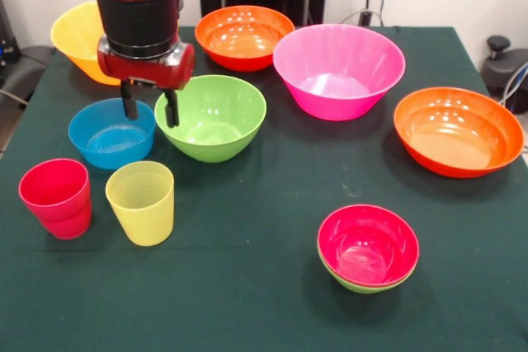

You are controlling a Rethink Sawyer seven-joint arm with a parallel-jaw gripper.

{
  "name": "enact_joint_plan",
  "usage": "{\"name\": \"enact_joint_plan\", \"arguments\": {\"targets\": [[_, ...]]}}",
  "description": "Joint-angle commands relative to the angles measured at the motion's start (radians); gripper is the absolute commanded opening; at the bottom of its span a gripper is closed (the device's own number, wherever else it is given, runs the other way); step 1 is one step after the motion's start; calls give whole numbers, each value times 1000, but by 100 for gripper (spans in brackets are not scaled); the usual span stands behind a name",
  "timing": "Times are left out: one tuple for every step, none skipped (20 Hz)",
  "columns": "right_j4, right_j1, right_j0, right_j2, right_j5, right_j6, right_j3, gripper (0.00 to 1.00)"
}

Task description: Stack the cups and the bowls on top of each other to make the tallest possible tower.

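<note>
Gripper [150,109] sits in the upper left of the frame, hanging from the red and black arm [140,6]; its two dark fingers [171,109] are spread apart with nothing between them. The tips hang over the gap between the blue bowl [111,133] and the large green bowl [211,117], whether they touch either rim cannot be told. Behind the arm, at the upper left edge, the yellow-orange bowl [74,35] is partly hidden. Top centre: an orange bowl [243,36], and just to its right the big pink bowl [339,70], their rims close together. At right, a second orange bowl [459,131] stands apart from the rest. Lower left: red cup [56,198] and yellow cup [141,202] stand upright side by side, just below the blue bowl. Lower centre-right: the tower [368,249] so far is a red bowl nested in a small light-green bowl, only a green band showing under the red rim. All rest on the dark green table [247,286].
</note>
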Motion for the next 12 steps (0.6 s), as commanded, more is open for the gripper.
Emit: {"name": "enact_joint_plan", "arguments": {"targets": [[-107,87,-20,94,-60,-186,-37,100],[-113,93,-24,95,-68,-183,-39,100],[-116,98,-27,99,-70,-182,-45,100],[-121,104,-32,103,-78,-182,-51,100],[-124,107,-36,106,-81,-180,-52,100],[-124,113,-42,112,-82,-181,-56,100],[-127,115,-44,115,-81,-181,-58,100],[-129,122,-49,121,-88,-177,-60,100],[-133,125,-52,123,-97,-170,-57,100],[-138,129,-54,125,-106,-164,-54,100],[-141,132,-56,127,-116,-157,-52,100],[-147,139,-55,127,-126,-149,-55,100]]}}
